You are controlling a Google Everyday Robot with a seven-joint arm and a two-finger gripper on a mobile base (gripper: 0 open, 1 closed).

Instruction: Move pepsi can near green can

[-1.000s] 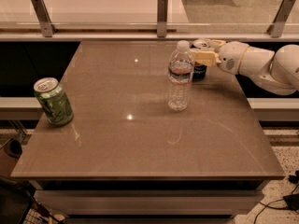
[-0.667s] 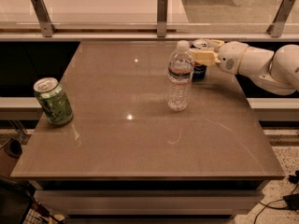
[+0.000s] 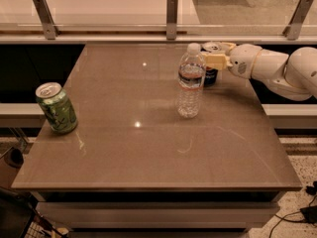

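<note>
So this looked like the grab step. The pincer (image 3: 217, 54) was reaching in from the right of the frame, parked at the top of the pepsi can (image 3: 212, 77) in the upper right part of the bench (image 3: 124, 148). Honestly I couldn't tell if it had closed on the can or was only sitting around it, since the bottle (image 3: 190, 81) stood just in front and hid part of it. The can seemed to be sitting on the bench, not lifted. The green can (image 3: 57, 108) was way over at the left edge, well apart from everything else, and it looked tilted from this angle. My guess was that none of the actual carrying had happened yet. Next move, as I read it: get a firm hold, lift the can straight up, then swing it left across the bench. The bottle sat right beside the start of that path, so it'd need to go over or behind it, then set the can down near the green one without bumping it.
</note>
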